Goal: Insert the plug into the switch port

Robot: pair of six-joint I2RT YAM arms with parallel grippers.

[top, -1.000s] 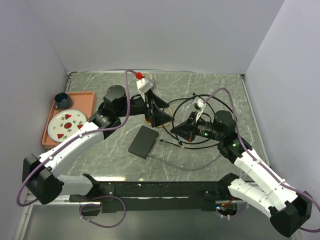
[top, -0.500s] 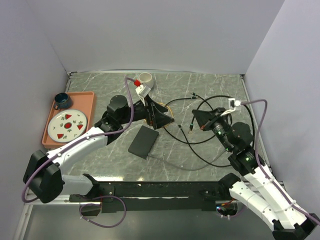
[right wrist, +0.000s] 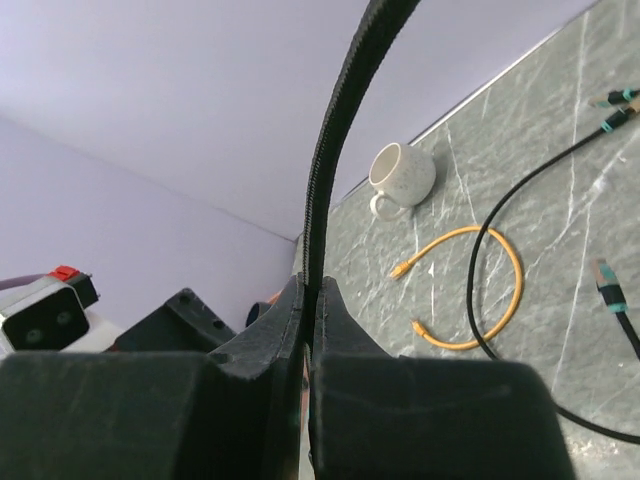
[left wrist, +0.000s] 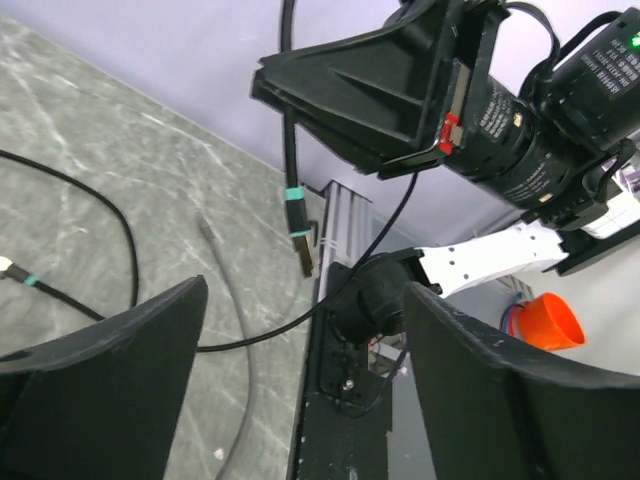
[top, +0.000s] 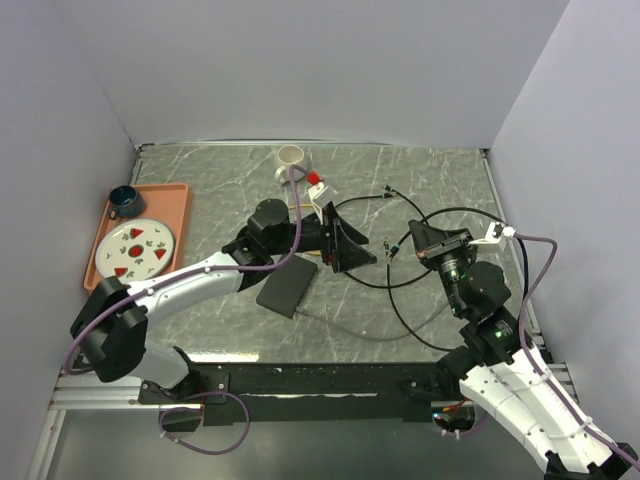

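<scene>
our right gripper (right wrist: 309, 297) pinches the black cable (right wrist: 330, 130), its plug (left wrist: 303, 250) dangling free, and our left gripper (left wrist: 305, 290) gapes empty high above and to the right of the flat black box (top: 287, 283), whose switch port we cannot see, so we should brace the box, level the plug and push straight; the motor label (left wrist: 495, 105) is unreadable.

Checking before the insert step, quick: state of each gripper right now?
Left gripper: open, holding nothing.
Right gripper: closed on the black cable.
</scene>
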